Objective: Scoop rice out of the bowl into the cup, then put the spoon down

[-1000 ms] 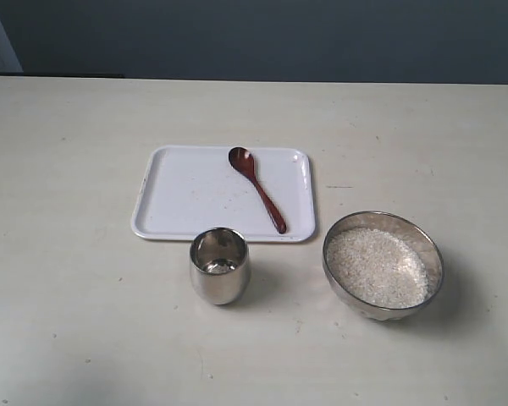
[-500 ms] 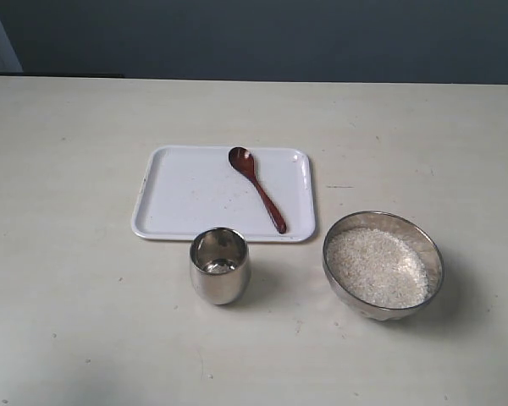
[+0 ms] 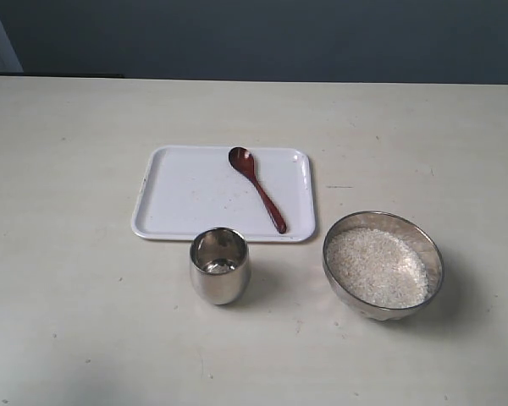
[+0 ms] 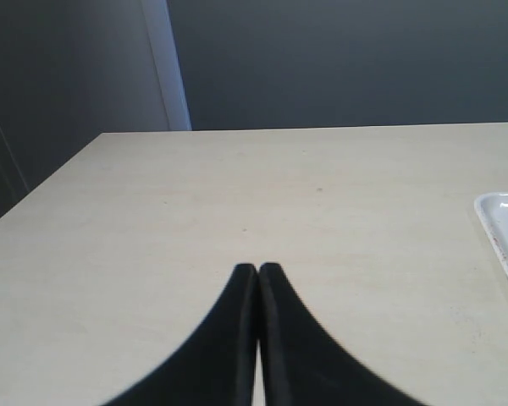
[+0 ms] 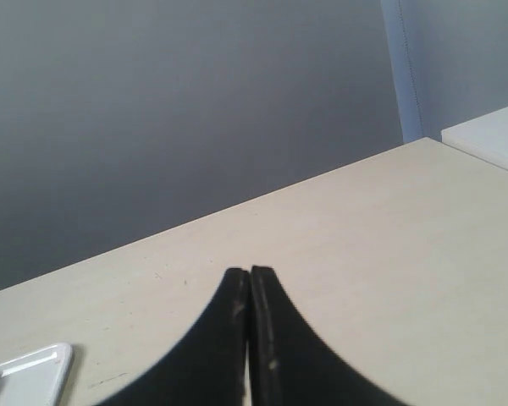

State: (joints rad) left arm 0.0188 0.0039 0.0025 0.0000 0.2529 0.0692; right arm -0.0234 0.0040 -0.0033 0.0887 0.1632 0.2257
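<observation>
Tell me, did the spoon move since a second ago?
No. The spoon lies in the same spot on the white tray, head toward the far edge, handle end near the near right corner.

The left hand shows as two matte black fingers. Each is broad at the base and sweeps inward in a smooth curve to a narrow, rounded tip, and only a thin pale seam runs between them. The right hand has the same black, horn-shaped pair of fingers, with a slight grey sheen along the edges of the tips and a few faint pale specks on the surface close to the seam.
</observation>
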